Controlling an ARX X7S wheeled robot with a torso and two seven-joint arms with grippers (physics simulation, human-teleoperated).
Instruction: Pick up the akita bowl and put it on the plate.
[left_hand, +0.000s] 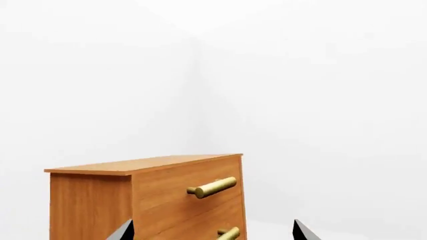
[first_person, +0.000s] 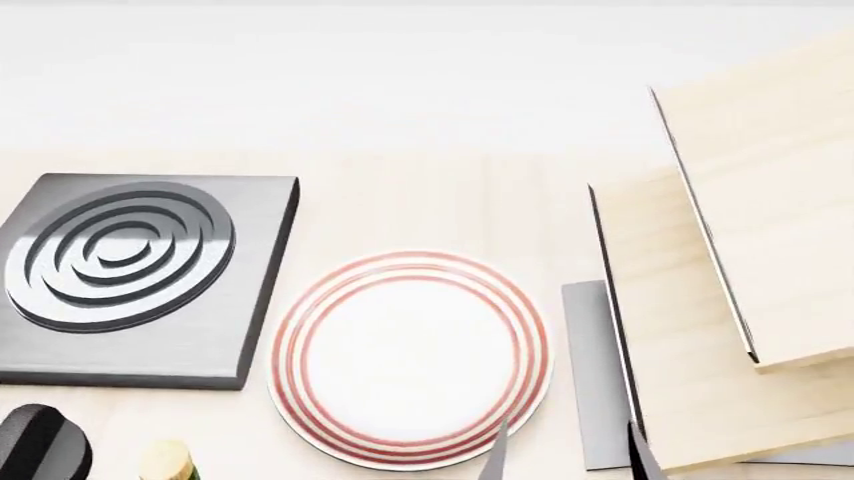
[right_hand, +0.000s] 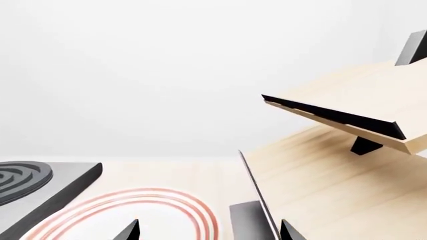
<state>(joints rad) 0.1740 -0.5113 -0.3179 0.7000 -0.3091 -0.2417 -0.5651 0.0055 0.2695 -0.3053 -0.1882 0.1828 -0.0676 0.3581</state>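
In the head view the plate (first_person: 410, 358), white with red rings at its rim, lies flat on the pale wooden table (first_person: 441, 205), just right of the grey square burner (first_person: 134, 280) with its raised rings. The akita bowl shows in none of the 3 views, so where it lies cannot be told.

The right gripper (first_person: 571, 452) shows only as 2 dark fingertips at the bottom edge of the head view, at about 5 o'clock from the plate's centre. 1 tip overlaps the plate's rim and the other stands against the grey base of the wooden shelf unit (first_person: 747, 290) to the right. The tips stand well apart with nothing between them, so the jaws are wide. From the right wrist view the same 2 tips (right_hand: 208, 231) frame the plate's red rim (right_hand: 150, 205) and the shelf's grey base.

The left gripper (left_hand: 212, 231) appears only in its own wrist view, its 2 tips spread wide and holding nothing, pointed toward a wooden drawer chest (left_hand: 150, 197) with brass handles (left_hand: 213, 187). At the head view's bottom left sit a black rounded object (first_person: 40, 445) and a cork-topped bottle (first_person: 167, 462), both cut by the frame.
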